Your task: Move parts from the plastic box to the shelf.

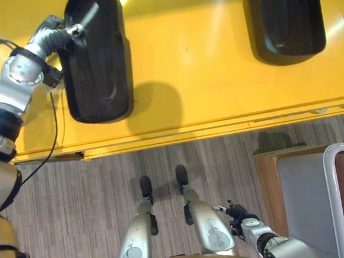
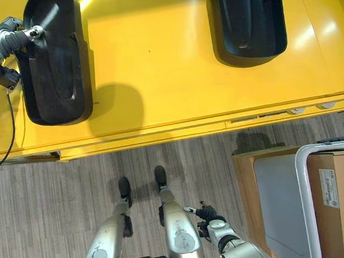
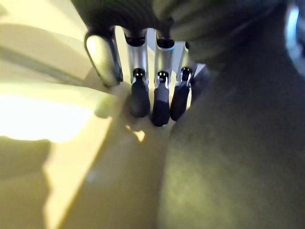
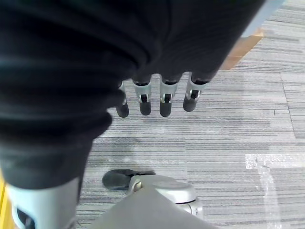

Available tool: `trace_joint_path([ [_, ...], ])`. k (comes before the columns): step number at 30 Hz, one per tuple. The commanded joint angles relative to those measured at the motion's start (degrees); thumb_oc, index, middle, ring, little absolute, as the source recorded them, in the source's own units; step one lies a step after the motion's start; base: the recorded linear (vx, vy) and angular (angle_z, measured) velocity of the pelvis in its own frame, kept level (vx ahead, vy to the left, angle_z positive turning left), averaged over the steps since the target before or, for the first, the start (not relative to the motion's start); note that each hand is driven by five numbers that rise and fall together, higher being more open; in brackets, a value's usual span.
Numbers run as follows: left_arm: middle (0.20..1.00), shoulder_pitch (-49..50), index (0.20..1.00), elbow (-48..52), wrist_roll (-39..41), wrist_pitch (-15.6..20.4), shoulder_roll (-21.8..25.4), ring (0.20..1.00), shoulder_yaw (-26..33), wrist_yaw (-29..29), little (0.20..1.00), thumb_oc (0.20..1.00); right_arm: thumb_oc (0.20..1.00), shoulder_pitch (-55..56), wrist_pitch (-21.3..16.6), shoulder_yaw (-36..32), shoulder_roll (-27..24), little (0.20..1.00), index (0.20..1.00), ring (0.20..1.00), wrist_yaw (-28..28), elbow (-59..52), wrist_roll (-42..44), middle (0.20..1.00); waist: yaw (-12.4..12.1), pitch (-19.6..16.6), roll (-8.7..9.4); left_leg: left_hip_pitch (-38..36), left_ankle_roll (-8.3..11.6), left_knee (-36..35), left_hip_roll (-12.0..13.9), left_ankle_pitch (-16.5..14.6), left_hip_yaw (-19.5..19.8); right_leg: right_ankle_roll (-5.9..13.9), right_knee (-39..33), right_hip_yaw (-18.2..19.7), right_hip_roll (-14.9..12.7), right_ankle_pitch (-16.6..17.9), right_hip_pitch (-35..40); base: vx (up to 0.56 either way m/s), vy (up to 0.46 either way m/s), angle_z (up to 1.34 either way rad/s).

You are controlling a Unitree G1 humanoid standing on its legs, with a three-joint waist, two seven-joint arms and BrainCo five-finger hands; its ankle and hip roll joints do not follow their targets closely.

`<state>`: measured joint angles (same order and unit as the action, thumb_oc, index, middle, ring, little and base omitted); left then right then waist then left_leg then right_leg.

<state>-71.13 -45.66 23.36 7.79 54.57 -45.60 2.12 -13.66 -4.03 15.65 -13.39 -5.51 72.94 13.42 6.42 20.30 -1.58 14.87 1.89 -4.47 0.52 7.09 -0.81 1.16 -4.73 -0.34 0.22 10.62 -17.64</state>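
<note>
Head views first: left hand (image 1: 71,34) sits at the far left edge of a long black part (image 1: 96,57) lying on the yellow shelf (image 1: 203,73), its long axis running away from the robot. A second black part (image 2: 247,23) lies well to the right of the first, nearer no hand. Right hand (image 2: 206,214) hangs low over the grey floor (image 1: 82,200), far from the first part, beside a cardboard box (image 2: 342,200).

Left wrist view: bent fingers (image 3: 159,98) are curled round the first part's edge.

Right wrist view: fingers (image 4: 164,102) hang relaxed, holding nothing. Judged so, the left arm is the working one.
</note>
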Motion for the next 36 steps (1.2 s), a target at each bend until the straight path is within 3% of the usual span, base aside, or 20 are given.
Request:
trace_joint_path([
  [1, 1.0, -3.3, 1.0, -4.8, -3.1, 0.4, -1.5, 1.0, -1.2, 0.0, 1.0, 1.0, 1.0, 2.2, 0.2, 2.2, 0.7, 1.0, 1.0, 1.0, 1.3, 1.3, 1.6, 1.0, 0.4, -2.6, 0.01, -0.1, 2.51, -0.5, 4.6, -0.3, 5.3, 7.55, 0.5, 2.9, -6.2, -4.3, 2.2, 0.0, 0.0, 0.0],
  [12, 1.0, -0.8, 1.0, -9.0, -3.8, -1.4, -5.9, 1.0, 3.6, -1.5, 1.0, 1.0, 1.0, 2.2, 0.9, 3.1, 0.9, 1.0, 1.0, 1.0, 1.4, 1.8, 0.2, 1.0, -0.2, -3.8, -0.37, -2.1, 2.5, -0.4, 4.8, -0.7, 5.9, 7.03, 0.8, 1.7, -5.9, -5.6, 4.7, -0.01, -0.015, 0.02],
  [18, 1.0, -0.3, 1.0, -14.3, -5.5, -3.0, -10.7, 1.0, 8.3, -4.8, 1.0, 1.0, 1.0, 2.4, 1.5, 2.8, 0.8, 1.0, 1.0, 1.0, 1.5, 2.7, -0.9, 1.0, -0.8, -6.7, -0.39, -5.8, 2.35, 0.0, 4.9, -2.0, 6.3, 6.66, 1.7, 0.4, -5.7, -7.5, 8.8, 0.01, -0.003, 0.02],
  [22, 1.0, 0.7, 1.0, -13.1, -6.4, -2.9, -10.5, 1.0, 10.4, -6.4, 1.0, 1.0, 1.0, 3.3, 1.8, 2.2, 0.7, 1.0, 1.0, 1.0, 1.7, 3.3, -1.6, 1.0, -1.3, -8.9, -0.26, -8.0, 2.31, 0.0, 4.9, -2.8, 6.5, 6.6, 1.9, -0.3, -5.7, -8.4, 11.3, 0.03, -0.005, 0.05],
  [24, 1.0, 2.6, 1.0, -4.2, -10.3, -0.9, -11.1, 1.0, 14.7, -14.6, 1.0, 1.0, 1.0, 3.8, 1.5, 0.6, 1.3, 1.0, 1.0, 1.0, 1.2, 3.9, -1.1, 1.0, -1.9, -11.2, 0.19, -9.8, 2.34, 0.4, 5.2, -3.6, 6.9, 6.42, 2.6, -1.1, -5.7, -9.7, 13.3, 0.06, -0.025, 0.13],
  [25, 1.0, 8.2, 1.0, 10.5, -18.3, 0.5, -9.5, 1.0, 19.8, -22.9, 1.0, 1.0, 1.0, 4.4, 0.7, -0.2, 2.2, 1.0, 1.0, 1.0, 0.3, 3.4, -0.9, 1.0, -2.4, -11.5, 0.68, -10.8, 2.4, 0.4, 5.2, -4.1, 7.1, 6.23, 2.9, -1.3, -5.6, -10.4, 14.4, 0.01, -0.02, 0.17],
  [26, 1.0, 19.0, 1.0, 19.8, -23.3, 0.6, -10.7, 1.0, 25.8, -26.0, 1.0, 1.0, 1.0, 4.8, -0.3, -0.9, 3.0, 1.0, 1.0, 1.0, -0.5, 2.7, -0.7, 1.0, -2.8, -12.3, 1.41, -10.7, 2.47, 0.8, 5.2, -4.1, 7.3, 6.07, 3.3, -1.5, -5.6, -10.4, 14.4, 0.02, -0.004, 0.16],
  [29, 1.0, 34.0, 1.0, 31.2, -26.0, 1.9, -10.8, 1.0, 34.1, -22.9, 1.0, 1.0, 1.0, 7.0, -0.6, -1.8, 3.1, 1.0, 1.0, 1.0, -0.5, 2.2, -1.7, 1.0, -3.0, -14.1, 1.94, -12.3, 2.52, 0.6, 5.6, -5.2, 6.9, 5.8, 3.0, -1.2, -5.2, -11.4, 16.2, 0.06, 0.021, 0.04],
  [30, 0.2, 42.6, 0.2, 39.3, -24.4, 4.5, -15.0, 0.2, 39.1, -22.4, 0.2, 0.2, 1.0, 9.0, -0.2, -1.5, 3.9, 1.0, 1.0, 1.0, -0.3, 2.1, -3.5, 1.0, -3.2, -15.6, 2.42, -13.5, 2.51, 0.5, 5.7, -5.8, 6.7, 5.68, 3.1, -1.3, -5.2, -11.8, 17.1, 0.06, 0.058, 0.1],
  [32, 0.2, 47.1, 0.2, 43.4, -25.4, 5.2, -16.1, 0.2, 40.8, -20.9, 0.2, 0.2, 1.0, 10.2, -0.1, -1.9, 4.2, 1.0, 1.0, 1.0, -0.1, 2.5, -4.4, 1.0, -3.5, -16.4, 2.67, -14.3, 2.41, 0.4, 5.8, -6.2, 6.5, 5.7, 3.0, -1.4, -5.2, -11.9, 17.7, 0.04, 0.02, 0.04],
  [34, 0.2, 60.7, 0.2, 53.6, -22.4, 7.8, -23.2, 0.2, 44.6, -16.8, 0.2, 0.2, 1.0, 12.1, -0.4, -3.3, 5.5, 1.0, 1.0, 1.0, -0.3, 2.4, -5.0, 1.0, -4.3, -17.4, 3.54, -14.8, 2.1, 0.5, 5.8, -6.4, 6.5, 5.5, 3.0, -1.4, -5.4, -11.7, 18.5, 0.01, 0.01, -0.02],
  [36, 0.2, 65.1, 0.2, 55.4, -20.7, 8.2, -26.1, 0.2, 45.3, -16.2, 0.2, 0.2, 1.0, 12.4, -0.6, -3.8, 5.7, 1.0, 1.0, 1.0, -0.6, 2.3, -4.6, 1.0, -4.5, -17.5, 3.74, -14.8, 1.94, 0.6, 5.7, -6.6, 6.6, 5.42, 3.0, -1.3, -5.4, -11.7, 18.6, 0.0, 0.021, -0.06],
])
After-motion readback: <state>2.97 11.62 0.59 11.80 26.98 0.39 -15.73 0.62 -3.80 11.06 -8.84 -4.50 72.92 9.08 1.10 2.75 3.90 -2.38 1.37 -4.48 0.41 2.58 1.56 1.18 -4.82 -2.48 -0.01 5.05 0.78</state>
